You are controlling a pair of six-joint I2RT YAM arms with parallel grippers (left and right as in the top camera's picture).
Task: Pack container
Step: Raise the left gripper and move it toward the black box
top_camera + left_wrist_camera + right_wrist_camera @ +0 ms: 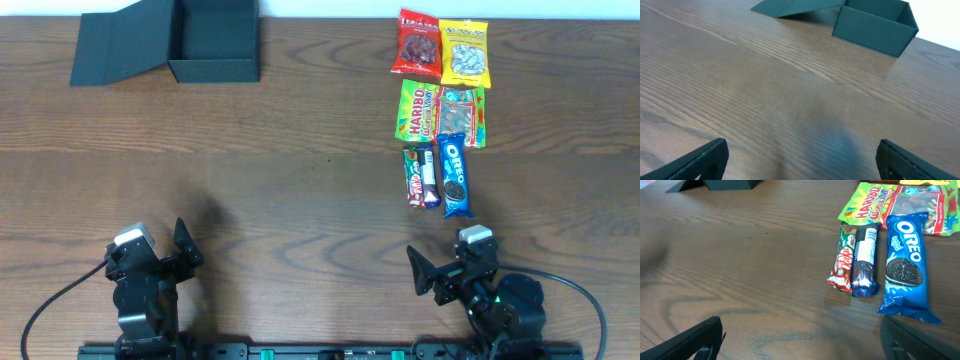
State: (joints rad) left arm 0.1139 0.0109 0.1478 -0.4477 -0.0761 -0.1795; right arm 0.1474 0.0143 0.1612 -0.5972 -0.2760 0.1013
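The dark charcoal container [215,40] stands open at the far left of the table, its flap lid [115,48] lying out to its left; it also shows in the left wrist view [875,27]. Snack packets lie at the far right: a red packet [418,45], a yellow packet [465,53], a Haribo bag [440,112], a KitKat bar [414,175], a small dark blue bar [430,176] and a blue Oreo pack [455,175]. My left gripper [180,248] is open and empty near the front edge. My right gripper [440,270] is open and empty, just in front of the Oreo pack [905,267].
The table is dark wood [300,180]. A black rail [320,351] runs along the front edge under both arm bases, with cables looping beside them.
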